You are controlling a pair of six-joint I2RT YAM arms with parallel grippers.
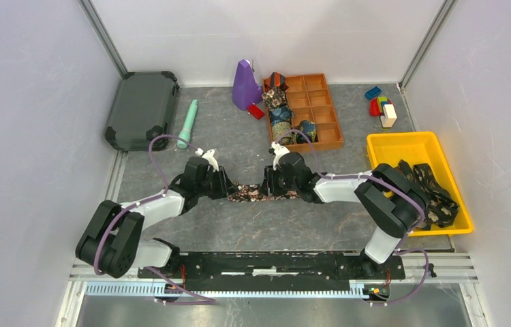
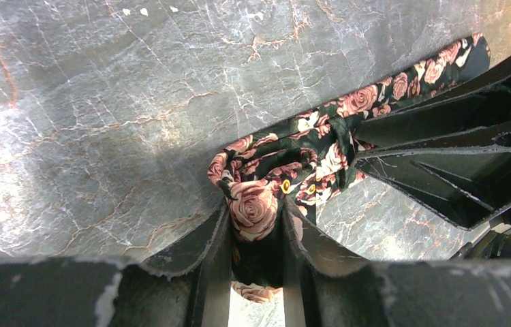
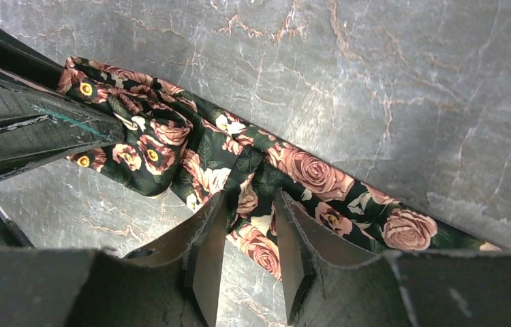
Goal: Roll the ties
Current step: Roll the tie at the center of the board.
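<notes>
The rose-patterned tie (image 1: pixel 251 195) lies bunched in the middle of the table (image 1: pixel 239 228), the left gripper (image 2: pixel 256 214) clamped on one fold and the right gripper (image 3: pixel 249 204) seemingly pinching another, so an uneven pull could slip the cloth free and undo the loose roll.

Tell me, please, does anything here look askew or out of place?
The floral tie, held by the left gripper and the right gripper, is bunched and twisted between them, not flat. Nothing looks spilled or damaged.
</notes>
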